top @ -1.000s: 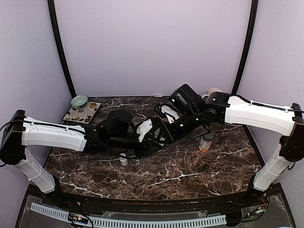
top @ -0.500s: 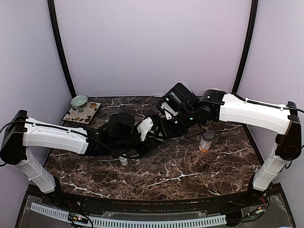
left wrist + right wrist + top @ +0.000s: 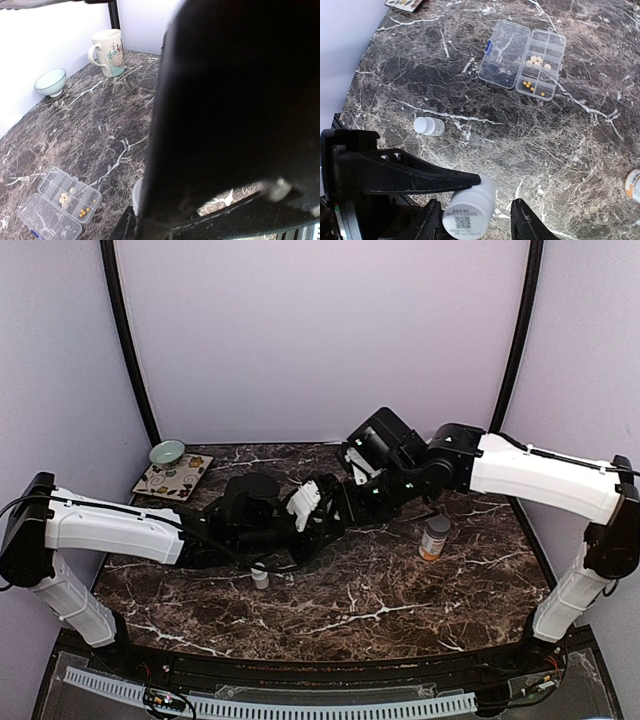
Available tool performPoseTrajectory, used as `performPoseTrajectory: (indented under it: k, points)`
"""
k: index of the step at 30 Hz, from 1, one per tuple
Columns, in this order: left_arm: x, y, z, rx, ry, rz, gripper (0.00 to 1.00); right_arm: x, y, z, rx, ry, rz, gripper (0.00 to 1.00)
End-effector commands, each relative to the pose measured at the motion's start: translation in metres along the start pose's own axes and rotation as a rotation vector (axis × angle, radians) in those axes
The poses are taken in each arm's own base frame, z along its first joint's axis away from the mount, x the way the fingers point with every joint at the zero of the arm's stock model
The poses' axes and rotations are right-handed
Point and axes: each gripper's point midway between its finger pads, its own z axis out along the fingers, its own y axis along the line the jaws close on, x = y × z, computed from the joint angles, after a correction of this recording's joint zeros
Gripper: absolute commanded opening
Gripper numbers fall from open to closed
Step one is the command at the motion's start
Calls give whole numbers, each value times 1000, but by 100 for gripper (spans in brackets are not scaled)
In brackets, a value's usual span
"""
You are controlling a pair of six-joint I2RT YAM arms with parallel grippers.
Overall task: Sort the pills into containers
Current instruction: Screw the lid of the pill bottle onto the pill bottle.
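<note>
The two arms meet over the middle of the dark marble tabletop (image 3: 400,600), and a labelled white bottle (image 3: 470,212) hangs between them, off the surface. The left hand (image 3: 472,180) seems to be pinching it. I can see one black finger pressed along the bottle's upper side, and the other finger is hidden behind it. The right hand (image 3: 475,201) is spread, with a finger on either side of the bottle and a strip of marble showing between the bottle and one finger. Well apart from the hands, the clear pill box (image 3: 547,42) lies flat with its lid (image 3: 502,52) swung fully open beside the tray. A few cream-white pills (image 3: 537,61) sit near the middle of the tray. A cluster of smaller yellow pills (image 3: 530,86) lies one step toward the end, though I cannot make out exactly which cells. A second white bottle (image 3: 429,126) stands on the marble, apart from the box and nearer the hands. An orange bottle (image 3: 434,538) with a grey cap stands below the right arm. At the back left corner there is a pale green bowl (image 3: 167,452) just behind a patterned tile (image 3: 173,477). The left wrist camera is mostly blocked by a dark shape, but a printed mug (image 3: 107,52) shows near the wall.
</note>
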Motion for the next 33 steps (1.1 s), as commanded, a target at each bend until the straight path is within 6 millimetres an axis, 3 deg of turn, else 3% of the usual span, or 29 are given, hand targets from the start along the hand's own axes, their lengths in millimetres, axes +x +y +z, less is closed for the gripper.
performPoseTrajectory:
  k: [1,6,17,24,27,33]
  points:
    - [-33,-46,-15,172,-119,105,1,-15,41,-6,-144,-115,-70,49]
    - [-32,-54,-22,231,-116,79,1,-23,43,-30,-188,-204,-101,49]
    - [-32,-54,-35,345,-77,-27,0,-11,32,-74,-252,-311,-232,51]
    - [-34,-53,-40,384,-58,-69,0,3,28,-86,-287,-336,-325,53]
    - [-38,-50,-45,413,-63,-103,0,20,21,-77,-289,-300,-375,53]
    - [-45,-52,-55,496,-57,-147,0,30,25,-82,-338,-299,-437,53]
